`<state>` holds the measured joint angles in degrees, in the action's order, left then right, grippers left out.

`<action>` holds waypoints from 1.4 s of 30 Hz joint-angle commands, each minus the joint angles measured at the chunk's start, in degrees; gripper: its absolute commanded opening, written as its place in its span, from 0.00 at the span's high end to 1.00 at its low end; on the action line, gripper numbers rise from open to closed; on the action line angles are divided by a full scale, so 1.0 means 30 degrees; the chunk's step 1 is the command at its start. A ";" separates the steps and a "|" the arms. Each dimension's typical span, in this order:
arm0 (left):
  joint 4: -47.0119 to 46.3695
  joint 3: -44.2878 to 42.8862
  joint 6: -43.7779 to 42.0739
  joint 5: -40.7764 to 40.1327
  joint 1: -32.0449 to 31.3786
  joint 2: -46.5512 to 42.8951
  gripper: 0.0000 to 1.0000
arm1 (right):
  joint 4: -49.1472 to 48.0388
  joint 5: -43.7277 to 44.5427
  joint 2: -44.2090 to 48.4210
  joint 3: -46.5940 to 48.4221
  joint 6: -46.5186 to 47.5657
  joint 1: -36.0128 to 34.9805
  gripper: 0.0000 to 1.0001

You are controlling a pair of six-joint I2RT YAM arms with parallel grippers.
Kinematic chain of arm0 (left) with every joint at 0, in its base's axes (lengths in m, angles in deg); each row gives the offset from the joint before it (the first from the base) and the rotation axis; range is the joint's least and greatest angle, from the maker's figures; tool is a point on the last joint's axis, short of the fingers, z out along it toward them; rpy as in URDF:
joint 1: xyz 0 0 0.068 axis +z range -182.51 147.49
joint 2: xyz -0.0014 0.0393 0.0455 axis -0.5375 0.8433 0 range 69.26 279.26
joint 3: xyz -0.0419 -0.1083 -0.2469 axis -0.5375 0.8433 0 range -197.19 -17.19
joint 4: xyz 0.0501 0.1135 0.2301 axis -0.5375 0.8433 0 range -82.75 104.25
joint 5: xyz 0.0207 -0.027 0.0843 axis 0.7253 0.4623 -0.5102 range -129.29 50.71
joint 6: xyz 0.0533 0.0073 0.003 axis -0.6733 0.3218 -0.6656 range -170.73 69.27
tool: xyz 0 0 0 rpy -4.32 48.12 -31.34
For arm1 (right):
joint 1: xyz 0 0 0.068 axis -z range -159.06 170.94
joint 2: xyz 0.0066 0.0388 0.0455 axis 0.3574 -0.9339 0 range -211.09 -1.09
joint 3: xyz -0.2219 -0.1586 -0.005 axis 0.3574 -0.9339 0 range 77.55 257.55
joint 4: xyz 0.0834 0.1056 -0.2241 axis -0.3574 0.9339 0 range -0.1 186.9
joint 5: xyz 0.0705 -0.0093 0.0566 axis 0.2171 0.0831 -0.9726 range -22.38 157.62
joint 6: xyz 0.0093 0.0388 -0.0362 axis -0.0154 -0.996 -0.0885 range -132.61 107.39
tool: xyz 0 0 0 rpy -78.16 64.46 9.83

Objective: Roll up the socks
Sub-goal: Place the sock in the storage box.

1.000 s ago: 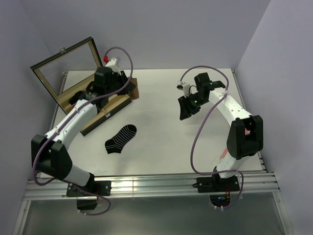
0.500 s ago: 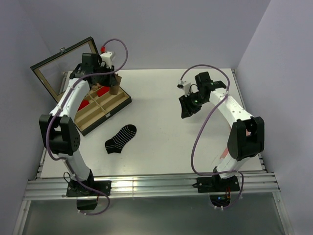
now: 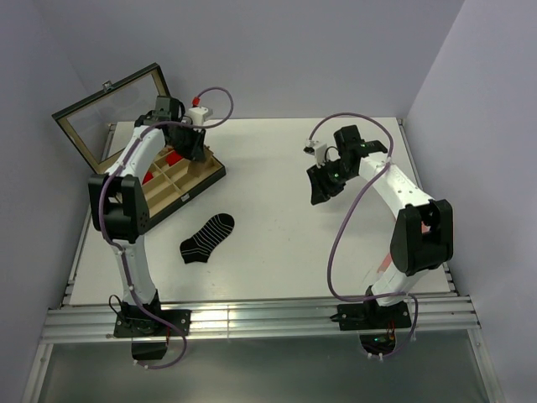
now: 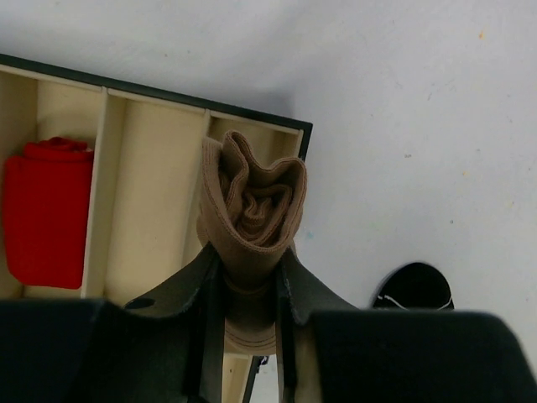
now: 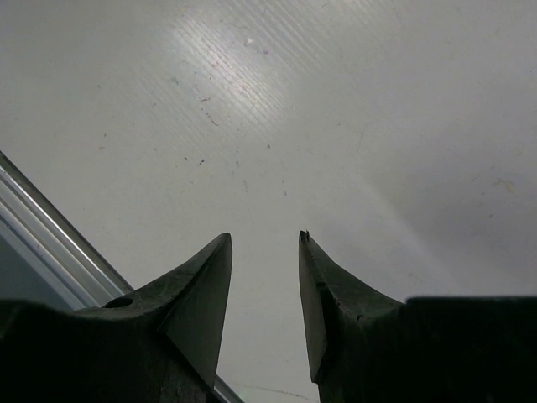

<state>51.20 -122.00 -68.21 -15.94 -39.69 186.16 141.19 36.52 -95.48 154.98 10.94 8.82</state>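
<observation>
The tan-brown sock (image 4: 252, 197), rolled into a bundle, is clamped between the fingers of my left gripper (image 4: 252, 260). It hangs over the end compartment of the wooden divided box (image 4: 159, 92). From above, the left gripper (image 3: 191, 144) is over the box's far right corner. The short black sock with white stripes (image 3: 207, 238) lies flat on the table in front of the box; its toe (image 4: 413, 287) shows in the left wrist view. My right gripper (image 3: 323, 186) hovers open over bare table at the right, nothing between its fingers (image 5: 205, 285).
The box (image 3: 189, 196) stands at the back left with its glass lid (image 3: 113, 113) propped open. A red rolled bundle (image 4: 46, 210) fills a compartment two slots left of the tan roll. The table's metal edge rail (image 5: 50, 243) shows in the right wrist view.
My left arm has swung down and to the left, carrying the tan roll to the box's far right corner. The right gripper's jaws have narrowed a little; that arm has hardly moved.
</observation>
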 commanded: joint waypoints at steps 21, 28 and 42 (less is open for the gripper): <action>0.2372 -0.3058 -0.0973 0.1150 0.0050 0.2720 1.00 | -0.0601 -0.0359 0.0819 -0.0643 0.0646 0.0085 0.58; 0.2638 -0.3442 -0.0943 0.0801 0.0050 0.3513 1.00 | -0.0660 -0.0417 0.0848 -0.0702 0.0704 0.0056 0.59; 0.2638 -0.3998 -0.0387 -0.1749 -0.0243 0.4597 1.00 | -0.0953 -0.0447 0.0819 -0.1141 0.0763 0.0055 0.60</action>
<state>58.85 -132.32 -69.98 -17.97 -39.76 199.19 140.05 36.11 -95.48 151.99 12.43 8.82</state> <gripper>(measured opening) 0.257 0.400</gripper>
